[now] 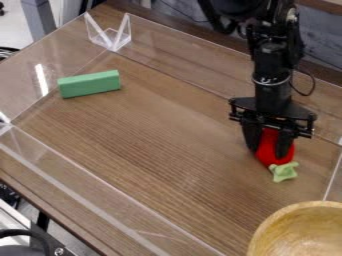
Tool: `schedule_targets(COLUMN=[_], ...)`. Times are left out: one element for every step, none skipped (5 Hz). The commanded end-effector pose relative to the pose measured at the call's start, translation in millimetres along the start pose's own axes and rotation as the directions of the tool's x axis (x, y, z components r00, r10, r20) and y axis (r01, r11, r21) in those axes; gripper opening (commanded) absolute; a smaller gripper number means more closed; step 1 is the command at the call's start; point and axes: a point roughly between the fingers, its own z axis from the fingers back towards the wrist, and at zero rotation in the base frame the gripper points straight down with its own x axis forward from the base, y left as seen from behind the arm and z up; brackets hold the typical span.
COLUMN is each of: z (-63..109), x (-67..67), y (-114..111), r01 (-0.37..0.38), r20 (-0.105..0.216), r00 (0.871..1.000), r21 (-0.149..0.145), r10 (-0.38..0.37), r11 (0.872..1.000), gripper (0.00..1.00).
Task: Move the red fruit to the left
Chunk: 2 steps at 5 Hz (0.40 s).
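Red toy strawberry sitting on the wooden tabletop at the right side, pale green cap toward the camera. Gripper straight down over it, jaws spread either side, not clamped. Green block way off left.

This looks like a robotics lab or test bench rather than a home. A black robot arm stands over a wood-grain surface fenced by low clear acrylic walls, the kind of pen built to keep props inside a work area. The props are toys: a green rectangular block and a small red toy strawberry. A light wooden bowl sits at the near right corner. Behind the enclosure, dark equipment and blurred clutter fill the background, too indistinct to name.
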Motion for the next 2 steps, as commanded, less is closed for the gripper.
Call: schedule_targets(z=[1.5, 0.5], x=[6.2, 9.7], y=[-3, -19], r01=[-0.058, -0.074], r20=[0.031, 0.048], r00=[0.998, 0.996], r21=[0.003, 0.008], r10=[0.058, 0.074], r11=[0.998, 0.997], gripper=[0.0, 1.0])
